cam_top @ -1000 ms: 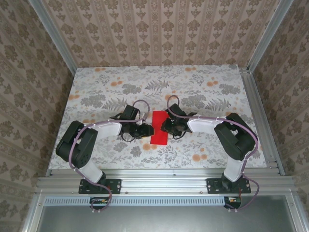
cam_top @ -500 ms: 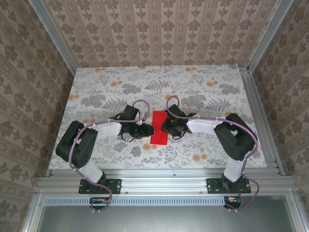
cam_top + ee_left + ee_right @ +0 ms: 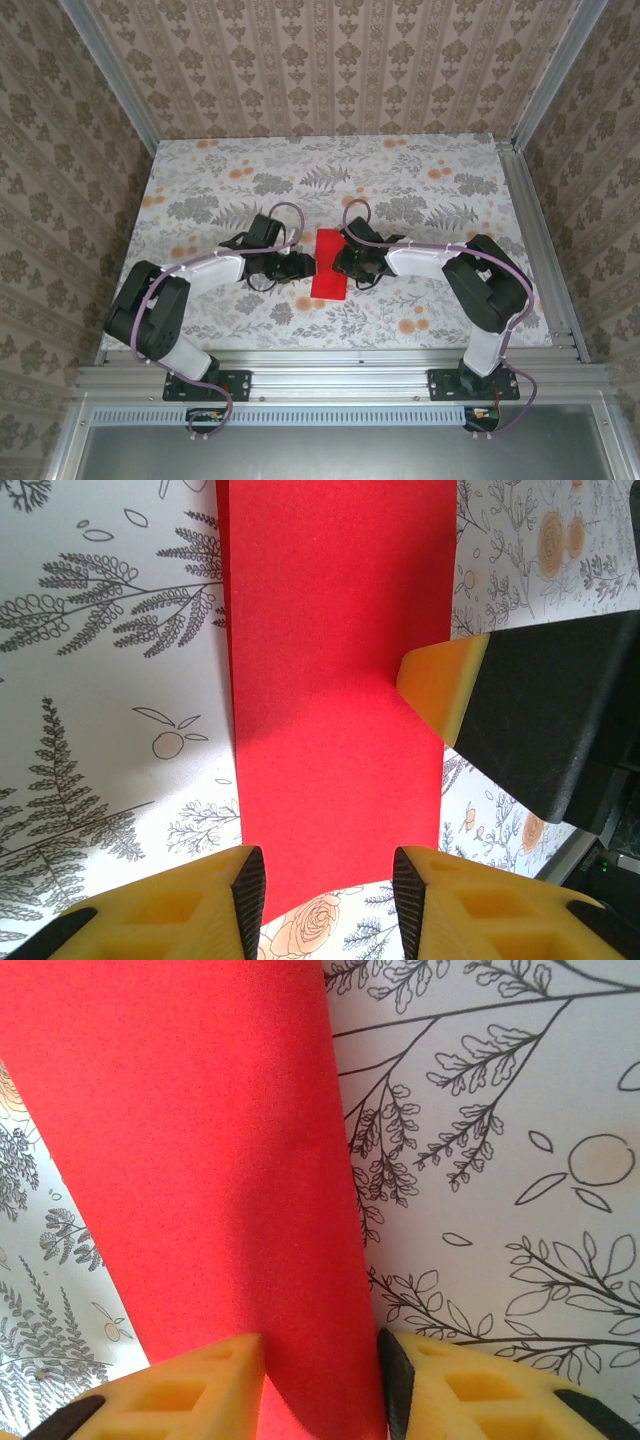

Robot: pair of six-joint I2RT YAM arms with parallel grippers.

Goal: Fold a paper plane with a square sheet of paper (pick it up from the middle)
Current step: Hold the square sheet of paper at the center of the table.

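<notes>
Sheet of paper lies on floral table between both arms' open, empty jaws.

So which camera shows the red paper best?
The top external view: the sheet of paper shows nearly its whole narrow outline, though small. The left wrist view shows a close stretch, one end cropped; the right wrist view, a slanted band.

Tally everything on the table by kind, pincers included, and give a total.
Red sheet of paper: 1
Pincers: 2 (left pincer, right pincer)
Total: 3
</notes>
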